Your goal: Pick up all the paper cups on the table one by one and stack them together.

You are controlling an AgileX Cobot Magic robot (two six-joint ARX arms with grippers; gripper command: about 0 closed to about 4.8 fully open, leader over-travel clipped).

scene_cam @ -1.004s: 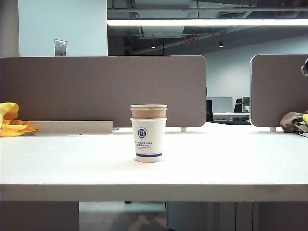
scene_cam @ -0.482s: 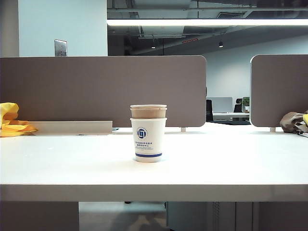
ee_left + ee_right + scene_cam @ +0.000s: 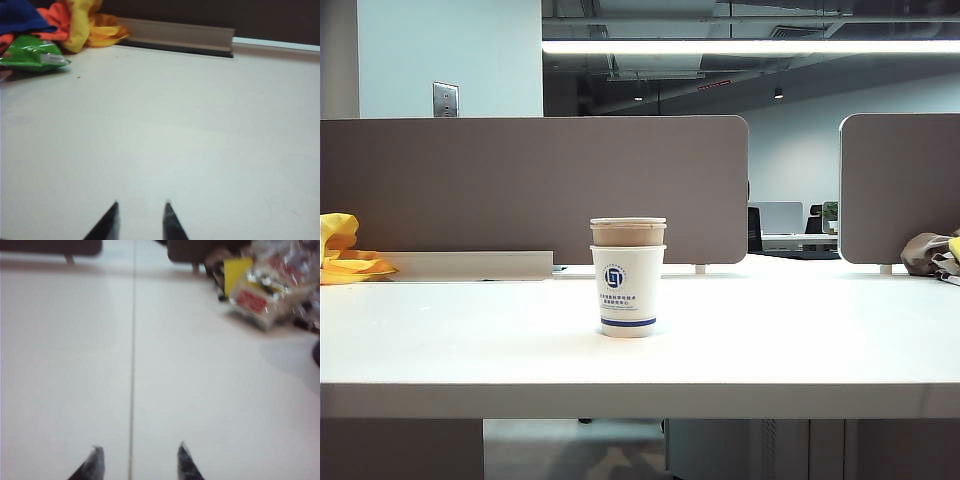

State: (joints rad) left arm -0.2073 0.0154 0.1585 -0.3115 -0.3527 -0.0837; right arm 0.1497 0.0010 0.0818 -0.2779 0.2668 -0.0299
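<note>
Paper cups nested in one upright stack at the middle of the table: white cup with blue logo and blue band outermost, brown cup's rim rising above it. No arm visible in the exterior view.

Table top smooth, white, with a thick front edge. At ten o'clock from the stack, a low pale tray against the grey partition; farther toward nine o'clock, a crumpled yellow cloth. At three o'clock, near the table's far right edge, a heap of wrapped packets below a second partition. Behind, an office with a long ceiling light strip and a wall plate.

Left gripper low over bare table, jaws apart by a narrow gap, holding nothing; green packet and cloth beyond. Right gripper over a seam in the table, jaws part open, empty.
</note>
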